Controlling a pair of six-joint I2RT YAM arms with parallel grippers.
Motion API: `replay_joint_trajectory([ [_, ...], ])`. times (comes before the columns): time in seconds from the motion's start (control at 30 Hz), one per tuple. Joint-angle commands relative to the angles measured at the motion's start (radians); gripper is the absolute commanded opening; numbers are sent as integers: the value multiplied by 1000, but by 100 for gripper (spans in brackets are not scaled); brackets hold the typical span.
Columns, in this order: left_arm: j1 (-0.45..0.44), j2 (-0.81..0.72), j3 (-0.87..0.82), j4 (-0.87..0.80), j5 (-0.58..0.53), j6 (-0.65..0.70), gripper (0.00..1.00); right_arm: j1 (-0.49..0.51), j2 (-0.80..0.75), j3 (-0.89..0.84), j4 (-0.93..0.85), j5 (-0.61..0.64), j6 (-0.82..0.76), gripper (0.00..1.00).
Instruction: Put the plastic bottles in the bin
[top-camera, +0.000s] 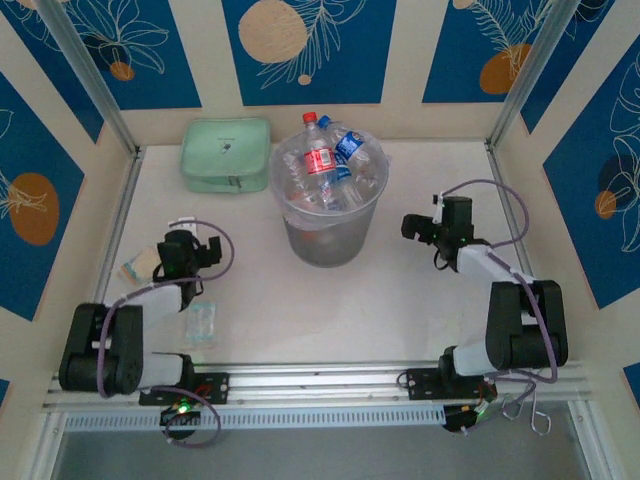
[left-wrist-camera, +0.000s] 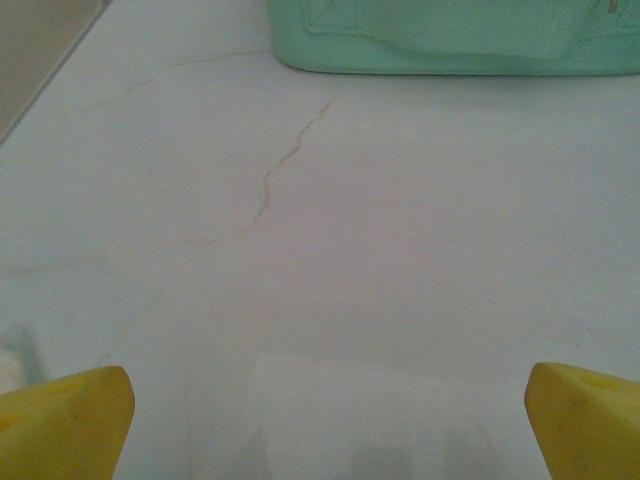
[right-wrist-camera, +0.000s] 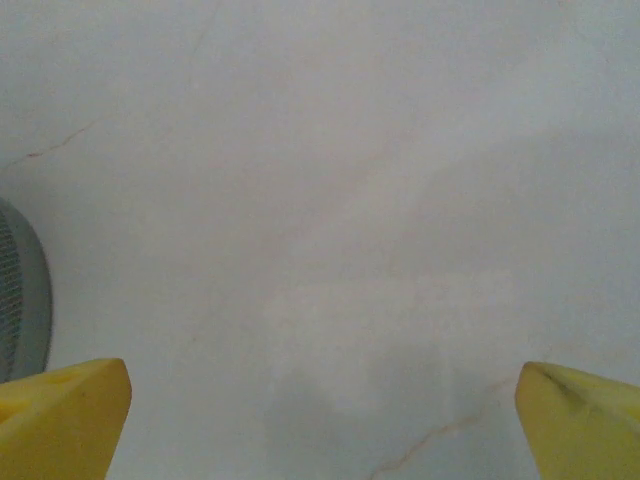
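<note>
The bin (top-camera: 329, 238), a round translucent grey bucket, stands at the table's middle back, piled with plastic bottles (top-camera: 322, 168); a red-labelled one and a blue-labelled one (top-camera: 348, 146) stick up above the rim. My left gripper (top-camera: 182, 243) hovers low at the left, open, yellow fingertips (left-wrist-camera: 70, 420) wide apart over bare table. On the right of the bin my right gripper (top-camera: 437, 228) is open too, nothing between its fingertips (right-wrist-camera: 575, 420). The bin's wall (right-wrist-camera: 18, 300) sits at the left edge of the right wrist view.
A mint green zip pouch (top-camera: 227, 154) lies at the back left, its lower edge (left-wrist-camera: 450, 40) ahead of my left gripper. Small flat clear packets lie beside the left arm (top-camera: 203, 322) and near the left wall (top-camera: 137, 266). Patterned walls close in three sides.
</note>
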Motion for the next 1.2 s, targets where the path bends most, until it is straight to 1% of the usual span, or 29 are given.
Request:
replay_joint_trajectory([
  [0.0, 19, 41, 56, 108, 61, 40, 100, 1, 29, -50, 276, -1, -54, 99],
  [0.03, 19, 57, 49, 131, 87, 32, 100, 3, 38, -81, 333, -7, -59, 99],
  [0.07, 18, 101, 14, 257, 105, 44, 100, 6, 47, -120, 408, -14, -67, 99],
  [0.13, -4, 153, -11, 341, 138, 80, 100, 13, 65, -189, 550, -13, -69, 99],
  [0.17, -7, 174, -22, 397, 149, 90, 100, 7, 56, -210, 560, -16, -66, 99],
  [0.2, -9, 170, -29, 400, 155, 91, 100, 6, 77, -235, 622, -14, -66, 99],
  [0.23, -9, 173, -33, 409, 152, 89, 100, 12, 110, -258, 724, 2, -65, 99],
  [0.3, -9, 173, -30, 401, 149, 88, 100, 19, 77, -236, 622, 16, -69, 99],
  [0.33, -9, 175, -30, 408, 147, 88, 100, 18, 98, -247, 683, 24, -64, 99],
  [0.4, -10, 175, -30, 404, 144, 88, 100, 8, 80, -237, 627, 12, -54, 99],
  [0.43, -10, 174, -30, 406, 142, 90, 100, 7, 89, -246, 663, 14, -57, 99],
  [0.5, -10, 175, -30, 406, 142, 90, 100, 8, 83, -239, 637, 16, -56, 99],
  [0.7, -12, 175, -30, 405, 142, 90, 100, 16, 87, -241, 651, 29, -63, 99],
  [1.17, -12, 175, -28, 404, 141, 90, 100, 7, 88, -232, 633, 9, -57, 99],
])
